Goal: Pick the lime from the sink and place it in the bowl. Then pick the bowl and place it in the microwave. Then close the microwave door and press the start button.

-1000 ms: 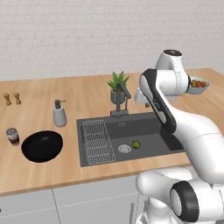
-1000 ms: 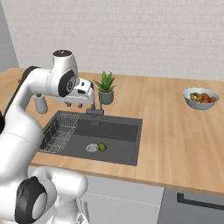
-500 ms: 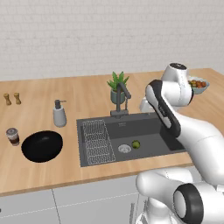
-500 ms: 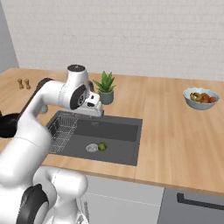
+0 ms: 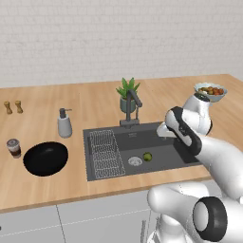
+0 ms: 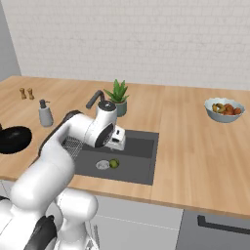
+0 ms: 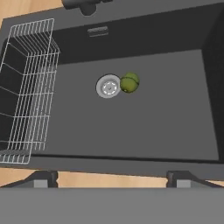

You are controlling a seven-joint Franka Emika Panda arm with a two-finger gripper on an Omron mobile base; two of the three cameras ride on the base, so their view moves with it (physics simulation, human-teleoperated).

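Jaws: your gripper (image 7: 112,177) stands wide open, empty, tips at frame bottom.
Lime: the lime (image 7: 129,82) lies mid-frame on the sink (image 7: 175,118) floor, touching the drain (image 7: 108,86).
Bowl: the bowl (image 5: 45,158) sits empty, lower left of the left base view.
Progress: nothing done yet; you have every step ahead.

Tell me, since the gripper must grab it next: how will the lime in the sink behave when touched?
The lime is round and lies loose on the flat sink floor beside the drain, so a nudge would probably roll it. It looks small and firm, likely light. Its smooth skin may slip between the fingers.
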